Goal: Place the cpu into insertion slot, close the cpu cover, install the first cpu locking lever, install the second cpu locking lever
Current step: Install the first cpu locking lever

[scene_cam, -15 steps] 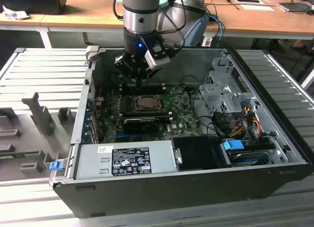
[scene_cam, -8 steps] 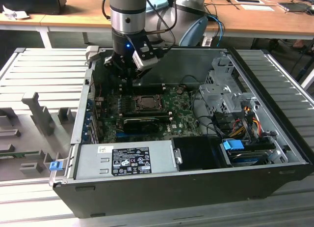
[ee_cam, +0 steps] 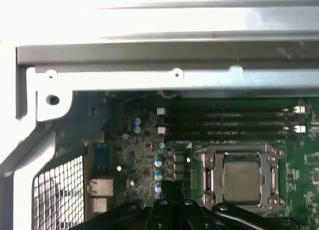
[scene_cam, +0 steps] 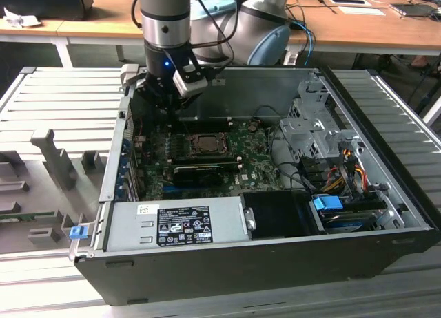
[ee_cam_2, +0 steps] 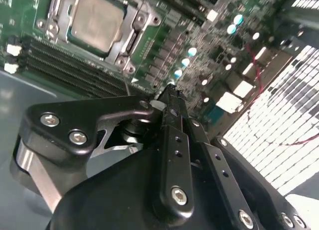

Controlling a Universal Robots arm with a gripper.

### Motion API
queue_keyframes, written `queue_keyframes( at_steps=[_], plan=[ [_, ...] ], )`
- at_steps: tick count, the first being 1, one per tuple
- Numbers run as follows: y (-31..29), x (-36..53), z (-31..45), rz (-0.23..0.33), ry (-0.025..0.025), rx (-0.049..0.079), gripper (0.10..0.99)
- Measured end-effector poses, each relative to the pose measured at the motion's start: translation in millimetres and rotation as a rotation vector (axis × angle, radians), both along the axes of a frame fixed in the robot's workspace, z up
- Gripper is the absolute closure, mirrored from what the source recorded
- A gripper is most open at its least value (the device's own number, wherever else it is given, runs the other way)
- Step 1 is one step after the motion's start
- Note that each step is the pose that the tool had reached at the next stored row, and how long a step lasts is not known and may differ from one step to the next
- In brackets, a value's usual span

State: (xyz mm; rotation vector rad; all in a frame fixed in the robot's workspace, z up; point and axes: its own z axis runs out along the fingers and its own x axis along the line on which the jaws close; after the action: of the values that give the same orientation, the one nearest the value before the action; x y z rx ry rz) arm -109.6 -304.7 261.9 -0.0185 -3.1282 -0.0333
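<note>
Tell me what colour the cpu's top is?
The cpu top is silver-grey metal, clearest in the second wrist view.

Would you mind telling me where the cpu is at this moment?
The cpu sits in the insertion slot on the green motherboard, beside the long black memory slots, in the exterior view's left half of the open case.

A grey ribbed metal desk spans the exterior view. An open black computer case sits on it at centre, and grey moulded fixture blocks stand at middle left.
</note>
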Motion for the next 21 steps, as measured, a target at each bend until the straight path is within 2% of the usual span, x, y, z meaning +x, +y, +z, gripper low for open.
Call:
queue_keyframes(
  at_steps=[3,6,9,12,14,16,19,20,21],
  plan=[
    [13.1,0.0,-2.4,0.013,-0.0001,0.000,0.980],
    [16.9,0.0,-2.8,0.023,0.0001,-0.003,0.980],
    [17.9,7.2,-2.8,0.027,0.0001,-0.004,0.980],
    [17.9,28.5,-2.8,0.027,0.0001,-0.004,0.980],
    [18.0,36.1,-2.8,0.027,0.0001,-0.004,0.980],
    [18.0,47.9,-2.9,0.027,0.0003,-0.004,0.980],
    [18.0,59.0,-3.0,0.028,0.0004,-0.004,0.980],
    [17.9,63.1,-3.0,0.029,0.0004,-0.002,0.980],
    [18.0,64.1,-3.1,0.031,-0.0001,0.031,0.980]
  ],
)
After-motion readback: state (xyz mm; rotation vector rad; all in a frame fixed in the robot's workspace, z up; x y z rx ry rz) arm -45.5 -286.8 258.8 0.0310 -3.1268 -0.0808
